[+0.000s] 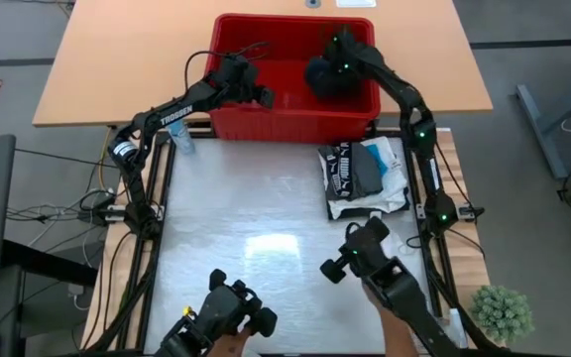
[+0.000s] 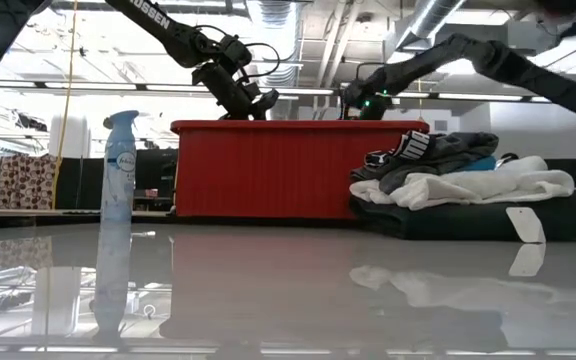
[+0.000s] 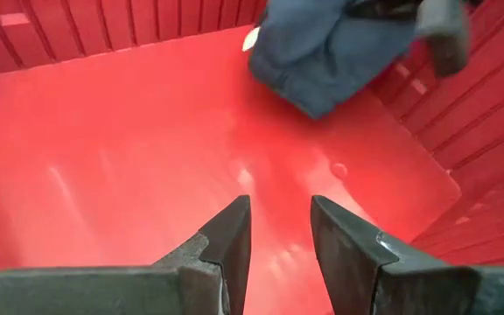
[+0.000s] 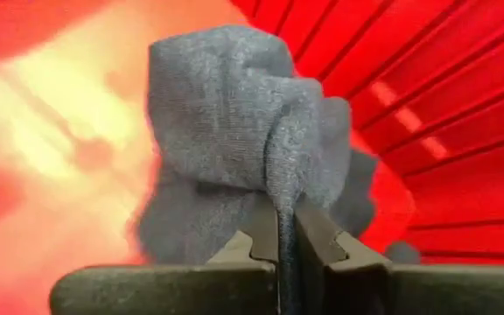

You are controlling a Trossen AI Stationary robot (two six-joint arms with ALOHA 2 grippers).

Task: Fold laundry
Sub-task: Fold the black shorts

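A dark grey garment [image 1: 325,77] hangs bunched inside the red basket [image 1: 266,119], near its right wall, with my right gripper [image 4: 285,219] shut on it. It also shows in the left wrist view as a blue-grey bundle [image 3: 331,52]. My left gripper [image 3: 278,206] is open over the basket's bare floor, left of the garment and touching nothing. A pile of folded laundry [image 1: 365,177], black with white print, dark grey and white, lies on the table's right side [image 2: 468,180]. My right gripper pinches a raised fold of the dark grey garment [image 4: 280,188] between its two fingers, coming from above into the basket. The rest of the cloth bunches slack beyond the fingers; I cannot tell whether its lower part rests on the basket floor.
A pale spray bottle [image 1: 181,139] stands left of the basket's near wall [image 2: 118,190]. Two more dark arm devices [image 1: 231,307] [image 1: 370,253] sit at the table's near edge, with a person's hands on them. The white tabletop [image 1: 256,208] lies between.
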